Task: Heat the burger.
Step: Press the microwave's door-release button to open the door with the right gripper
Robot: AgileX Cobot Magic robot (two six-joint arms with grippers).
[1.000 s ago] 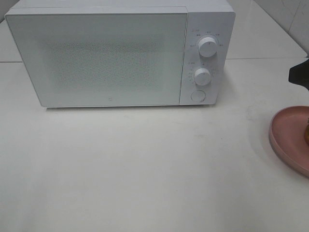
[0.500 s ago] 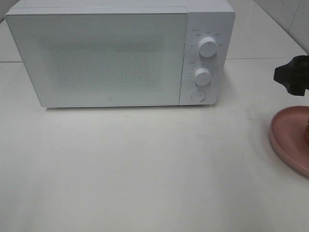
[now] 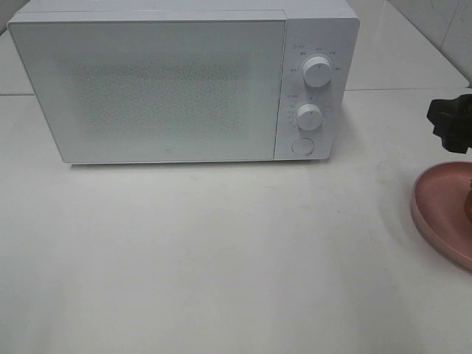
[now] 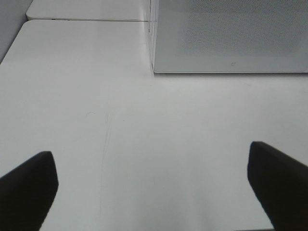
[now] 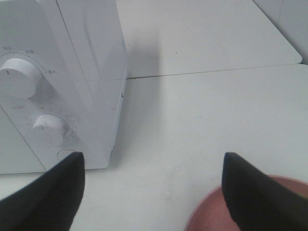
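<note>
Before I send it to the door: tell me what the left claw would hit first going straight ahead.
Probably the bare table, short of the microwave door: the open left claw looks angled down at it, though depth is unclear.

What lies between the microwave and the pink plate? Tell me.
Only bare white tabletop lies between the microwave and the pink plate; the exterior high view shows it.

A kitchen-like setting: a white microwave (image 3: 184, 81) stands at the far edge of a white worktop (image 3: 221, 258), with a tiled wall (image 3: 442, 22) behind.
</note>
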